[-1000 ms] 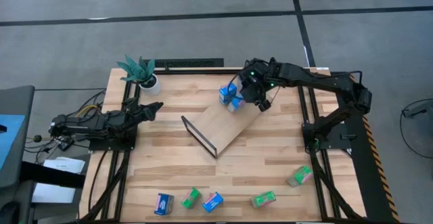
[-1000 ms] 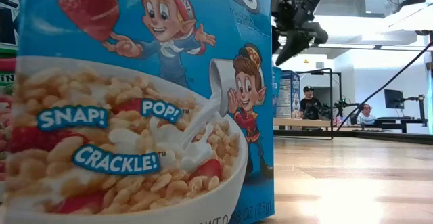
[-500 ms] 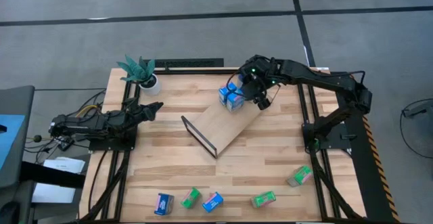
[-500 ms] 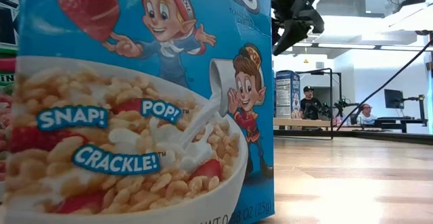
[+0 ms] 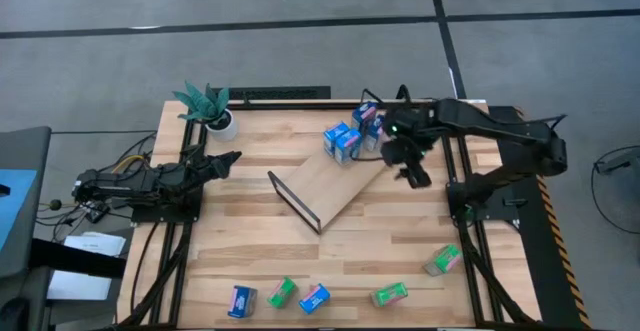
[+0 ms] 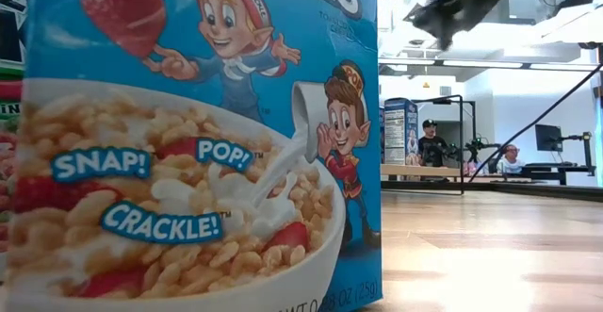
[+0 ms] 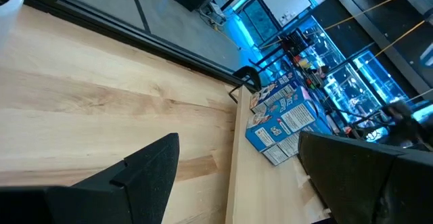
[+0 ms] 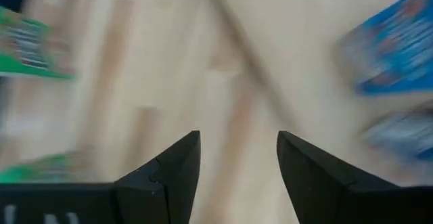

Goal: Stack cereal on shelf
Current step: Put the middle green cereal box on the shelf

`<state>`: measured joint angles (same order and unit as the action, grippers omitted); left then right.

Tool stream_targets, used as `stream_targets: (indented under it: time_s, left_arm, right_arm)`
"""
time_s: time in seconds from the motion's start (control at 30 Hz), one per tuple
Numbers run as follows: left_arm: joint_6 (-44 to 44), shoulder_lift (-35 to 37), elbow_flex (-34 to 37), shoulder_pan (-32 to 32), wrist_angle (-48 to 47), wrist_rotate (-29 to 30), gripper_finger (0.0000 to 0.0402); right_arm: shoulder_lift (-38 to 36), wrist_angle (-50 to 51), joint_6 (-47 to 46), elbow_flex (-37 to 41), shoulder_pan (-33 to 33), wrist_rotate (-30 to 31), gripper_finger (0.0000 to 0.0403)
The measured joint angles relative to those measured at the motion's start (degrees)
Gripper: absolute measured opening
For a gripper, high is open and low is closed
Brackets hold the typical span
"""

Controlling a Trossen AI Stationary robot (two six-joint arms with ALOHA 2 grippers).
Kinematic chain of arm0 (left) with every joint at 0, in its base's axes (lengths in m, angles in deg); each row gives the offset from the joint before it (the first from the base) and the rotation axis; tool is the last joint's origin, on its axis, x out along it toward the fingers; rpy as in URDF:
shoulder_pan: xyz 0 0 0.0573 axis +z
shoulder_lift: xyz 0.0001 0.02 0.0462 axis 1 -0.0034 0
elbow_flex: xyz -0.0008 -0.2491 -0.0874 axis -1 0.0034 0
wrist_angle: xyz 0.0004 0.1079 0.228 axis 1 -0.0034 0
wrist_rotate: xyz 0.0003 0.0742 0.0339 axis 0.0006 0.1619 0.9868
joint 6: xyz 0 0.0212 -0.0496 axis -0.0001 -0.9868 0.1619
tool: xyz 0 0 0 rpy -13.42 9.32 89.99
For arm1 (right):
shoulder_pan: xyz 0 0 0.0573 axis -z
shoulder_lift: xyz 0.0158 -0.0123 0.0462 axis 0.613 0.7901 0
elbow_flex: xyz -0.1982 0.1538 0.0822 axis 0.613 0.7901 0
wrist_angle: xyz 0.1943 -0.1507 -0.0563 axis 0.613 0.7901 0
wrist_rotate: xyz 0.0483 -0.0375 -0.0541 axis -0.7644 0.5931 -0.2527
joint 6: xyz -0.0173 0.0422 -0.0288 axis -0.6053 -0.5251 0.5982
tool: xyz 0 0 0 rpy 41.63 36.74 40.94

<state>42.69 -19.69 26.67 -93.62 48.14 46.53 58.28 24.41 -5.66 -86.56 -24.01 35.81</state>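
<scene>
Only the high view shows five cereal boxes (image 5: 313,298) along the near edge; both grippers have fingers apart: right gripper (image 5: 410,171), left gripper (image 5: 228,158).

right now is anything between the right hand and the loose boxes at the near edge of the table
Nothing visible. The right hand, open and empty, is just off the shelf end. Bare table runs from there to the green box and the four boxes along the near edge. The left hand waits far off.
</scene>
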Motion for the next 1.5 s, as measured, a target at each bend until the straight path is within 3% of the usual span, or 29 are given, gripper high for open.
stream_targets:
  time_s: [0.13,0.3,0.37,0.53,0.63,0.9,1.17,1.33,1.5]
  left_arm:
    - [-0.3,0.0,0.0,0.0,0.0,0.1,0.0293]
    - [0.1,0.0,0.0,0.0,0.0,-0.8,0.0293]
    - [1.0,0.0,0.0,0.0,0.8,-5.6,0.0293]
    - [1.7,0.0,-0.1,0.0,8.6,-25.2,0.0293]
    - [4.5,-0.9,-3.2,0.0,7.7,-33.2,0.0293]
    - [0.5,-12.9,-18.6,-2.4,4.8,-45.0,0.0293]
    - [-6.8,-34.4,-37.8,-11.0,-1.6,-46.9,0.0293]
    - [-9.3,-46.4,-48.4,-17.4,-6.4,-44.9,0.0293]
    - [-9.5,-54.5,-55.7,-20.7,-8.0,-38.9,0.0293]
  right_arm:
    - [-2.5,6.6,-12.1,0.0,-6.3,-1.0,0.0217]
    - [-5.5,7.0,-22.2,0.0,-15.6,-1.0,0.0216]
    - [-6.6,7.0,-24.9,0.3,-17.2,-0.1,0.0216]
    - [-9.3,4.4,-33.4,4.2,-19.4,1.7,0.0216]
    - [-11.0,-0.2,-40.8,8.0,-23.2,4.4,0.0217]
    - [-9.8,-14.5,-55.0,14.2,-34.8,12.9,0.0217]
    - [-3.6,-34.1,-56.4,14.3,-37.9,16.0,0.0217]
    - [-1.9,-32.2,-51.3,14.3,-40.5,14.7,0.0217]
    - [-2.2,-31.7,-44.1,14.2,-42.5,12.9,0.0217]
